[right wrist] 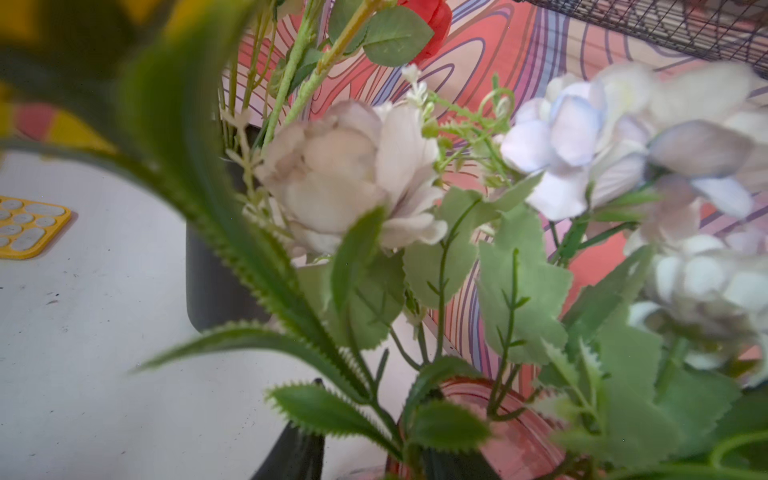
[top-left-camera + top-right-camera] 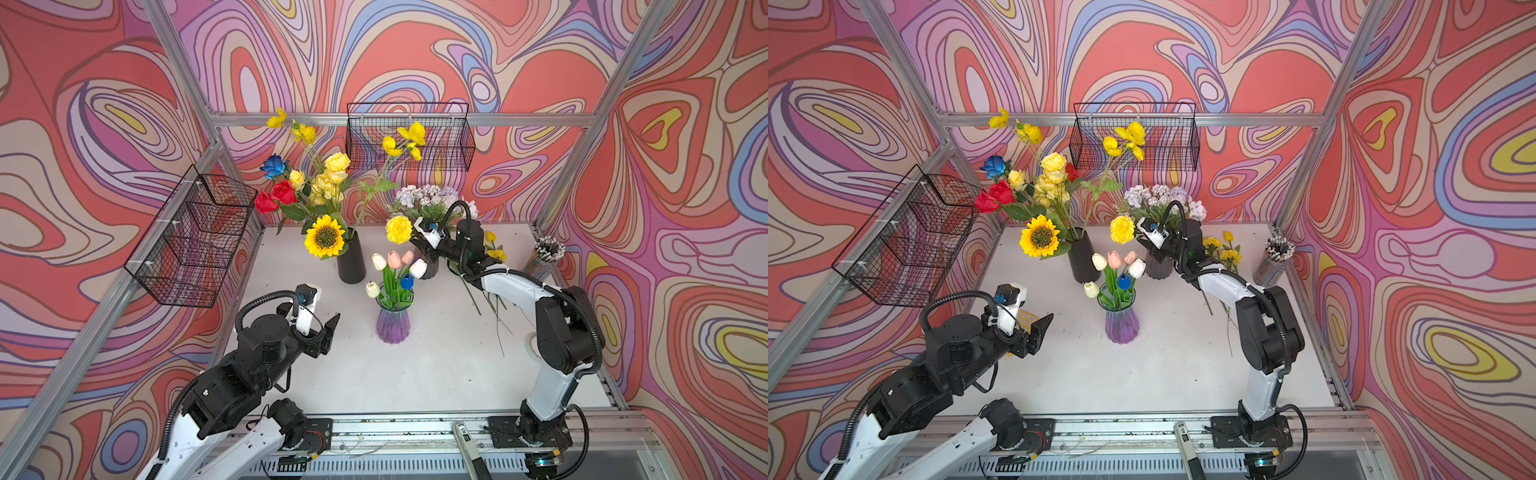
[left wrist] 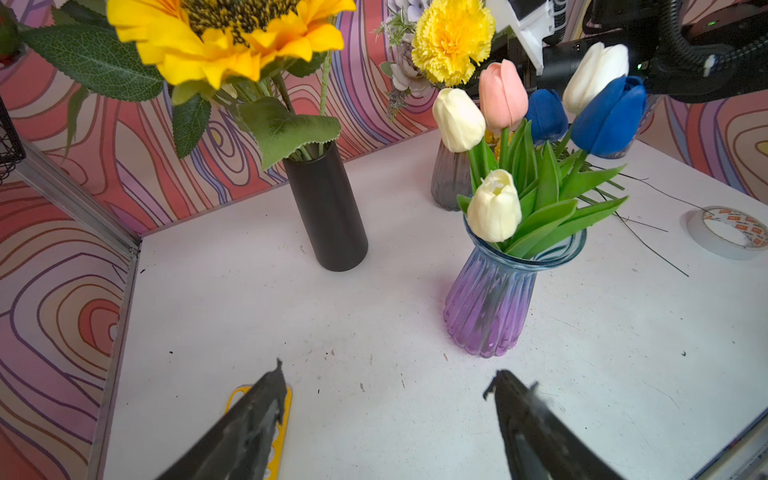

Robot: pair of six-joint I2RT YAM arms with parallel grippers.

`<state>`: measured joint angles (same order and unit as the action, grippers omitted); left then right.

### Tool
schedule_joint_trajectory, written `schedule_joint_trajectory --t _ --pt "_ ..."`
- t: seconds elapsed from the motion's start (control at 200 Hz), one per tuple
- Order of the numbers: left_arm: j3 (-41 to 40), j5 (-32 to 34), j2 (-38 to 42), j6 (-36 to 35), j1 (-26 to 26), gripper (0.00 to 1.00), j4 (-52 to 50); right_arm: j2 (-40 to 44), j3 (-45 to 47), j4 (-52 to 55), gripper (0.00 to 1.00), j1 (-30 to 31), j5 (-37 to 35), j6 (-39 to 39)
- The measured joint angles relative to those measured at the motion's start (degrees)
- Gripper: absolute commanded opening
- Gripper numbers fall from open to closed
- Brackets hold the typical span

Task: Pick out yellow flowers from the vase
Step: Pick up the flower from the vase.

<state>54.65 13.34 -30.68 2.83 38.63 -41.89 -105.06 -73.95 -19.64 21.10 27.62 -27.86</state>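
**vasewatcher:** so where's all the yellow stuff at?

**gearhead:** split up lol. The sunflower, the yellow roses and the long-stemmed yellow blossoms stand in the black vase at the back of the desk, mixed in with red roses and a blue rose. Some loose yellow flowers lie flat on the desk behind the right arm. And a yellow pom-pom sits just above the grey vase that holds the pale flowers.

**vasewatcher:** and the grippers?

**gearhead:** left gripper hangs over bare desk near the purple vase of tulips, fingers wide apart, nothing between them. Right gripper is buried in the leaves at the grey vase, right beside the pom-pom. Its wrist view shows a finger on each side of a saw-leaved stem, but I can't tell if it's clamped on anything.
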Motion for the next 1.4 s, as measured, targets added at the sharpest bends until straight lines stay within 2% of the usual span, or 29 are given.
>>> schedule_joint_trajectory --t 0.17,0.386,0.967,1.402 --pt "0.0 0.2 0.5 0.0 0.0 0.82 -0.3 0.0 0.0 -1.1 0.17 0.0 0.0 1.1" --pt "0.0 0.2 0.6 0.2 0.0 0.82 -0.4 0.0 0.0 -2.8 0.07 -0.1 -0.8 2.3" --pt "-0.6 0.2 1.4 0.2 0.0 0.82 -0.3 2.0 -0.1 -4.0 0.05 -0.1 -2.5 3.7" --pt "-4.2 0.4 3.1 0.2 0.0 0.83 1.1 11.2 -2.4 -1.5 0.01 -0.2 -3.7 9.1"
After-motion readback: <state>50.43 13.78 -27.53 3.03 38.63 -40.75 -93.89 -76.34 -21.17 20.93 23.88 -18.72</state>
